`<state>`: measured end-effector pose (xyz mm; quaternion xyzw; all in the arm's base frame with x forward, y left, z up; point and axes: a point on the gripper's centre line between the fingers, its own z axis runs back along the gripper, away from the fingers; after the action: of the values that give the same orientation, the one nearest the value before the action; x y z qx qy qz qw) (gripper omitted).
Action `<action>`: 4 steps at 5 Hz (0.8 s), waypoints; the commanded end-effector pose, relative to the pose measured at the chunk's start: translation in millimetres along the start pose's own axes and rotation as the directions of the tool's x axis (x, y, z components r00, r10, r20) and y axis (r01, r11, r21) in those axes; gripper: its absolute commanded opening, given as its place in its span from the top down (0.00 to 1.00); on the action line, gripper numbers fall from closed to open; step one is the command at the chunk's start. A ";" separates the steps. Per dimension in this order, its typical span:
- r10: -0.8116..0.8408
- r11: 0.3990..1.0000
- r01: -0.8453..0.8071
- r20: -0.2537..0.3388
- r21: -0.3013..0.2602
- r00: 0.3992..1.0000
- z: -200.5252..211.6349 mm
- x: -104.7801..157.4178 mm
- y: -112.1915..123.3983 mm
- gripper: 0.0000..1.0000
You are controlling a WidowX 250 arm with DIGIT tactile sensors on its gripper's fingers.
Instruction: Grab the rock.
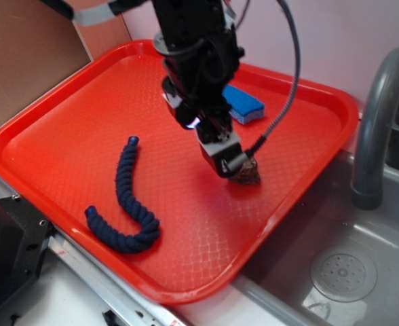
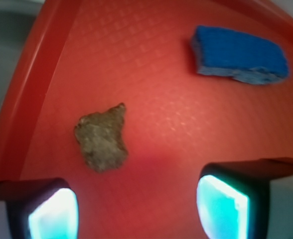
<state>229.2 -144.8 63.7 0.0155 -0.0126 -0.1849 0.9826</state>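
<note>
Both fingers (image 2: 52, 209) of the gripper (image 2: 136, 206) stand spread wide, grasping nothing, low over the red tray (image 2: 151, 45). Just beyond them, nearer the left-hand finger in the wrist view, the rock (image 2: 102, 138) lies flat on the tray. Farther off lies a blue sponge (image 2: 238, 56), well apart from a dark blue rope (image 1: 128, 197).

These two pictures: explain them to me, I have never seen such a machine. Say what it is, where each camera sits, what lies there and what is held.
It is a black robot arm ending in a pincer. One camera watches from outside; the other sits on the wrist, looking down past the two glowing fingers. On the red plastic tray lie a small rough brown-grey rock, a blue rectangular sponge and a dark blue twisted rope. A grey sink is beside it. The pincer is open, just above the rock, holding nothing.
</note>
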 end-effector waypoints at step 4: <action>0.001 0.998 -0.005 0.054 0.070 0.999 -28.9 22.7 -4.4 1.00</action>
<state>245.8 -154.1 27.7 0.0511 -0.0296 -0.1868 0.9806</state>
